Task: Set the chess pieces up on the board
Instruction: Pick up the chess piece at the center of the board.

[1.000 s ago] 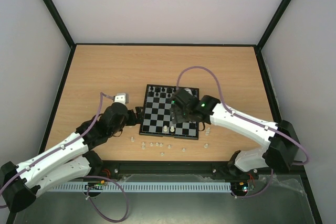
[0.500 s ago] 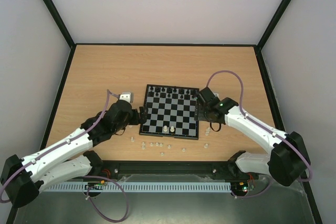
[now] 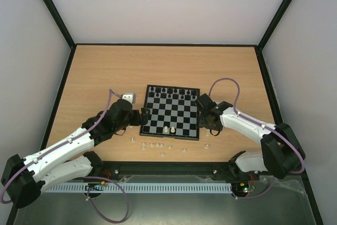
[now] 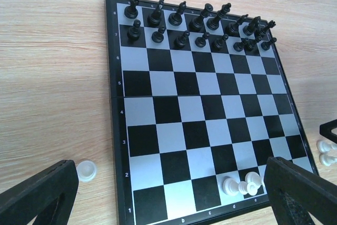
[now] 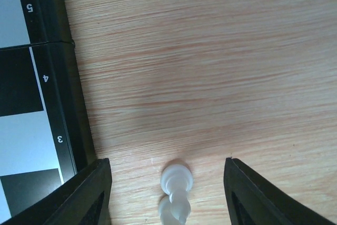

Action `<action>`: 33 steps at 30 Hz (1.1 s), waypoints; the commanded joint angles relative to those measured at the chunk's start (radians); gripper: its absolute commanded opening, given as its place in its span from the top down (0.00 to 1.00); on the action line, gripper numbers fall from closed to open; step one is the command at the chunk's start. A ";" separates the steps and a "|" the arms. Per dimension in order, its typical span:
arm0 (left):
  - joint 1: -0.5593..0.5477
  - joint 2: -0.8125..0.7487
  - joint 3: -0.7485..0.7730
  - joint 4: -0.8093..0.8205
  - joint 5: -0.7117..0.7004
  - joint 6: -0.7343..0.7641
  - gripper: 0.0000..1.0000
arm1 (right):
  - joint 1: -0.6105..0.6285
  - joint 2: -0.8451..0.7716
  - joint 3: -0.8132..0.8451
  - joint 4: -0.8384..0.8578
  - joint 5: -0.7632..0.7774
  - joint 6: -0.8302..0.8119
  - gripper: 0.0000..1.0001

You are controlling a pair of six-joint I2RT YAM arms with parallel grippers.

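Note:
The board [image 3: 171,111] lies mid-table, with black chess pieces [image 4: 197,25] filling its two far rows. A small cluster of white pieces [image 4: 241,185] stands on its near row. My right gripper [image 3: 209,122] is low over the table just off the board's right edge. In the right wrist view it [image 5: 166,199] is open around a loose white piece [image 5: 176,178], with a gap to each finger. My left gripper [image 3: 142,115] hovers at the board's left edge. Its black fingers [image 4: 37,196] are spread wide with nothing between them.
Several loose white pieces [image 3: 152,144] lie scattered on the wood between the board and the near table edge. More pieces [image 3: 207,134] sit by the board's right corner, and one [image 4: 86,170] lies left of the board. Black frame rails bound the table.
My right arm has swung off the board to its right edge and come down around a loose white piece, its jaws narrowing. The left arm has crept slightly toward the board.

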 commanded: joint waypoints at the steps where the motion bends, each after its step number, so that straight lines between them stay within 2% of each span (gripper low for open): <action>1: 0.015 0.002 0.003 0.029 0.042 0.029 0.01 | -0.004 -0.050 -0.029 -0.040 0.000 0.064 0.44; 7: 0.032 -0.002 -0.020 0.044 0.070 0.040 0.01 | -0.004 -0.059 -0.044 -0.035 -0.030 0.078 0.56; 12: 0.039 -0.012 -0.022 0.045 0.081 0.044 0.00 | -0.004 -0.064 -0.060 -0.035 -0.042 0.092 0.58; 26: 0.042 -0.015 -0.033 0.053 0.094 0.046 0.01 | -0.004 -0.066 -0.076 -0.027 -0.047 0.098 0.77; 31: 0.042 -0.017 -0.035 0.053 0.092 0.046 0.01 | -0.004 -0.048 -0.071 -0.022 -0.039 0.095 0.79; 33: 0.044 -0.015 -0.035 0.054 0.092 0.046 0.01 | -0.004 -0.044 -0.072 -0.021 -0.038 0.094 0.84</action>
